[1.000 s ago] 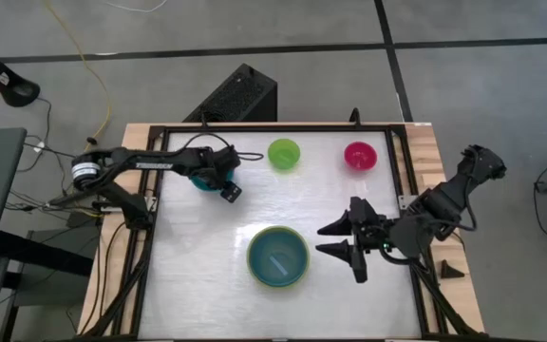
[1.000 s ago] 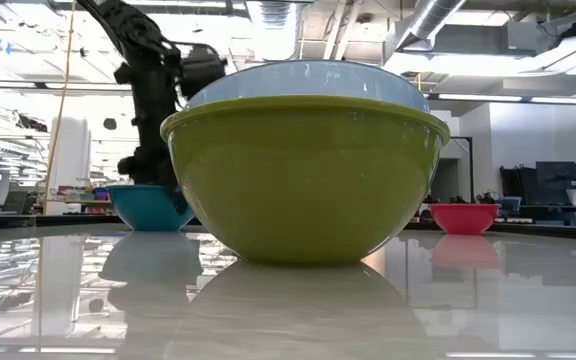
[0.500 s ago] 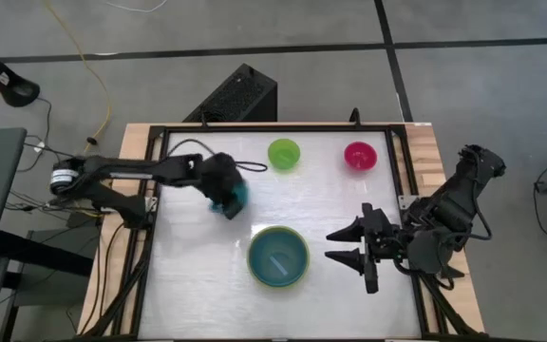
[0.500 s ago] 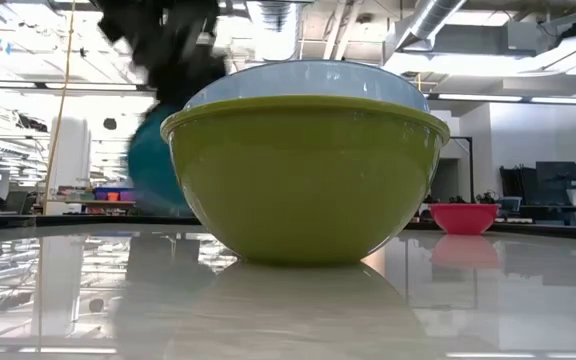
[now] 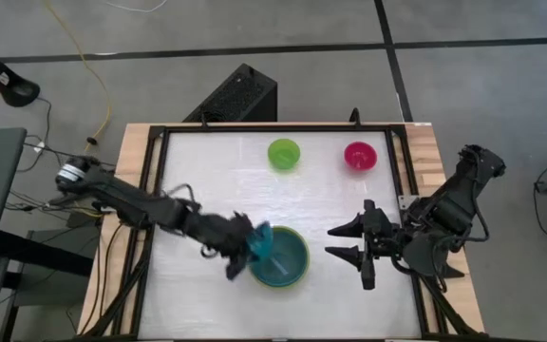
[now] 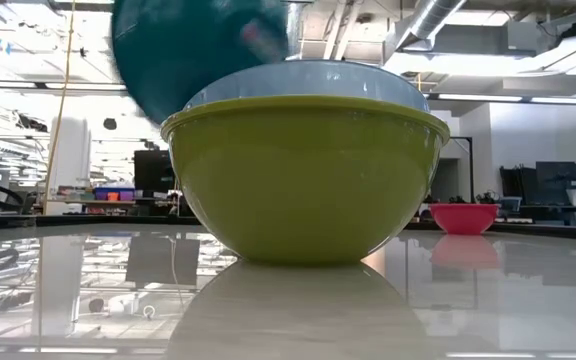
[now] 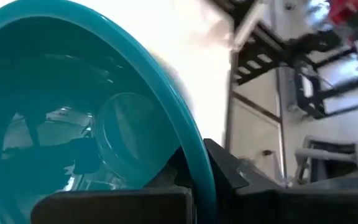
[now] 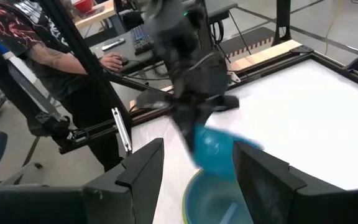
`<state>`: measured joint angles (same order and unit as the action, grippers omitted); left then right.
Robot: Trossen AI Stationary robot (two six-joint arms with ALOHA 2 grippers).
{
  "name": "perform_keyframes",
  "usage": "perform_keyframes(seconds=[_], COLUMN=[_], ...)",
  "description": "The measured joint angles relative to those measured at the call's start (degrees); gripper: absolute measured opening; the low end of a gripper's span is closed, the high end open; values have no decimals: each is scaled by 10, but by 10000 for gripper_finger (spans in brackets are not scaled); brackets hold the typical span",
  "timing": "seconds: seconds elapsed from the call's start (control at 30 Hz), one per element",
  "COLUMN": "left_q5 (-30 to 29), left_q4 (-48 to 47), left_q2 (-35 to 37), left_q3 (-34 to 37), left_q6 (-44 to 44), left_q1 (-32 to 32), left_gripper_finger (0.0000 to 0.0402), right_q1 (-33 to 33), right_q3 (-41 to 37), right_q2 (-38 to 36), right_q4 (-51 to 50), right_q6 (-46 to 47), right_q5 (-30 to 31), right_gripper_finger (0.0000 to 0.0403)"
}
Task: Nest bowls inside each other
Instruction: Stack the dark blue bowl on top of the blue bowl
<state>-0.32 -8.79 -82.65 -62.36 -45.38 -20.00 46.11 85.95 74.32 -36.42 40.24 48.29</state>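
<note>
A light blue bowl sits nested in the big olive-green bowl, which rests on its base near the table's front middle. My left gripper is shut on the teal bowl and holds it tipped in the air over the stack's left rim; the low view shows the teal bowl above the stack. The lime-green bowl and the magenta-red bowl stand on the table at the far side. My right gripper hovers open to the right of the stack, holding nothing. My left gripper pinches the teal bowl's rim, one finger inside the bowl and one outside its wall. The fingers come from the table's left, slanting down. The bowl is lifted clear of the table and tilted steeply, its opening turned back toward the gripper.
Black rails frame the white tabletop. Bare table lies between the stack and the two small bowls. Beyond the table's left side a person stands at a desk.
My left gripper has shut on the teal bowl at the far left, lifted it off the table and swung it toward the near edge and the right, up to the stacked bowls. The bowl has tipped from upright to steeply tilted.
</note>
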Motion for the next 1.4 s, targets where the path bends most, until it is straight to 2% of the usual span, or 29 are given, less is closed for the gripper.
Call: perform_keyframes(seconds=[0.17,0.43,0.57,0.67,0.8,0.93,1.2,1.3,1.4], left_q5=[-1,-27,-51,-72,-67,-46,17,16,15], left_q4=[-42,-326,-435,-497,-524,-523,-478,-468,-466], left_q2=[-132,-360,-441,-486,-508,-515,-494,-477,-458], left_q3=[-115,-384,-495,-551,-588,-595,-595,-595,-595], left_q6=[51,155,183,187,190,195,188,188,187], left_q1=[-22,-25,-25,-27,-23,-16,6,17,26], left_gripper_finger=[0,0,0,2,27,82,229,268,288], right_q1=[7,62,101,131,167,192,207,209,210], right_q3=[0,0,0,0,0,0,0,0,0], right_q2=[-1,-1,-1,-1,0,0,0,0,1], right_q4=[-1,-1,-1,-4,-11,-15,-46,-68,-96], right_q6=[5,40,62,80,102,114,132,149,171], right_q5=[6,64,110,150,202,240,257,258,273], right_gripper_finger=[225,225,225,225,225,225,225,225,225])
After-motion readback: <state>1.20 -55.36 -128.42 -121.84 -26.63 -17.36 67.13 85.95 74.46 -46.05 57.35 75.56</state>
